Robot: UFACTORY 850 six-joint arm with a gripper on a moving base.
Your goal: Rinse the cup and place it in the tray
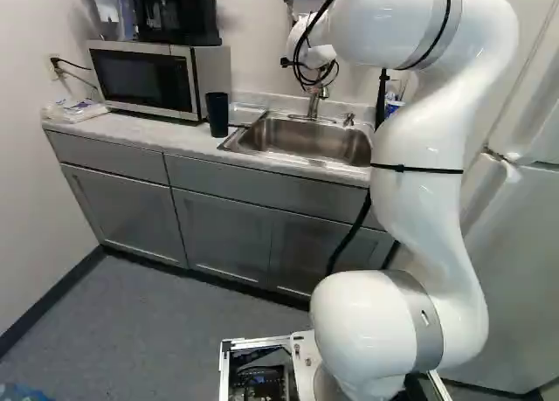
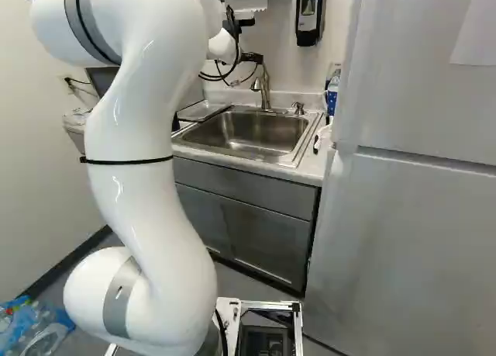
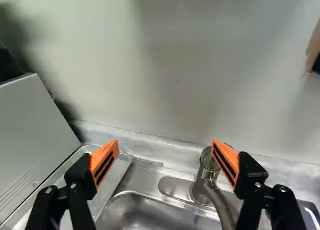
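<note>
Grey cabinets (image 1: 223, 231) carry a pale tabletop (image 1: 162, 134) along the wall (image 1: 253, 56), with a steel sink (image 1: 307, 141) set into it and a white fridge (image 2: 403, 224) to its right. The dark cup (image 1: 218, 114) stands upright on the tabletop between microwave (image 1: 140, 78) and sink; its inside is out of sight. Behind it lies the shallow tray (image 3: 111, 182), beside the sink. The tool (image 3: 165, 141) is open, fingers wide apart, near the faucet (image 3: 204, 187).
</note>
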